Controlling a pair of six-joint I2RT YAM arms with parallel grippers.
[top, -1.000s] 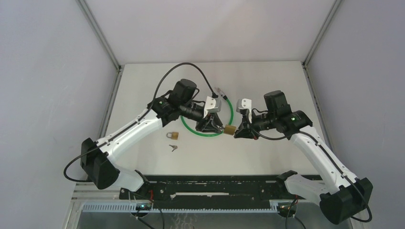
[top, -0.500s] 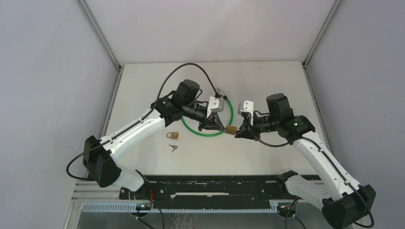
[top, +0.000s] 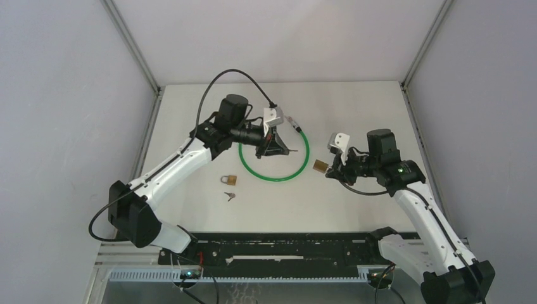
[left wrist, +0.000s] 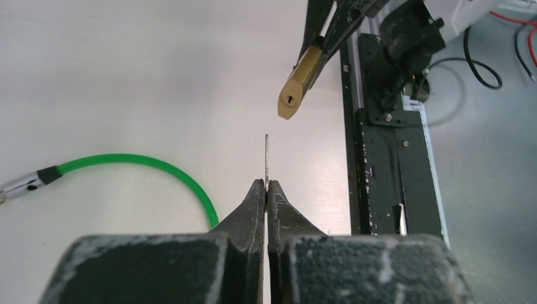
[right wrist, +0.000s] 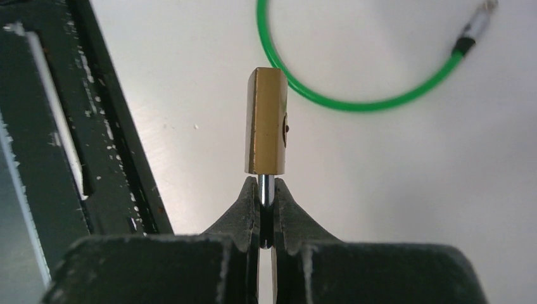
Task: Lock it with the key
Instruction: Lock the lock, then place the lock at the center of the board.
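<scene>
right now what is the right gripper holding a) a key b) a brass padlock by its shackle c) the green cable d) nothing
b: in the right wrist view the right gripper is shut on the shackle of the brass padlock, while the key is in the left gripper.

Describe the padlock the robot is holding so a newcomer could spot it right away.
Start at the green cable loop mid-table. Just right of it, the right gripper pinches a brass padlock by its shackle. The other padlock lies flat left of the loop, ungripped.
</scene>
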